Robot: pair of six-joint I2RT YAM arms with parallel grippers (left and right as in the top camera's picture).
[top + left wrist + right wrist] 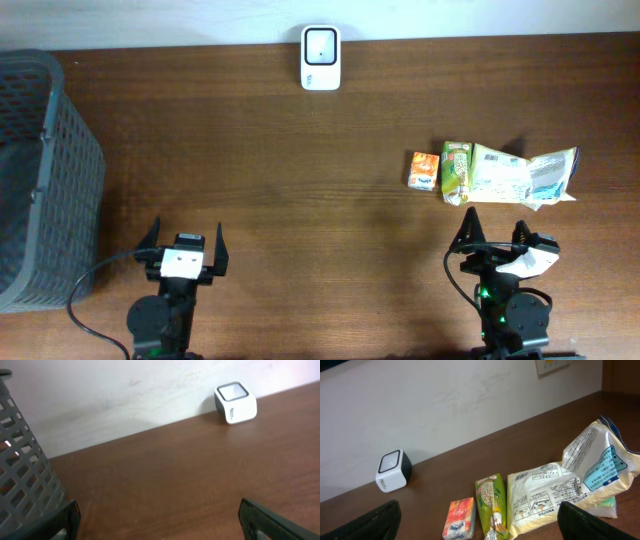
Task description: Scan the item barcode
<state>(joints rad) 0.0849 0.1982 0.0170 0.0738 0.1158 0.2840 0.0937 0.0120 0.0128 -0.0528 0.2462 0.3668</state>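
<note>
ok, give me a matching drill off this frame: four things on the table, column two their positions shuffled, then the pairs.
Things:
1. scanner
2. basket
3. orange carton
4. large bag

Places:
A. far left side
B. back centre, at the far edge
C. touching the right side of the green pack
D. just left of the green pack

Pairs: 1-B, 2-A, 3-D, 4-C
</note>
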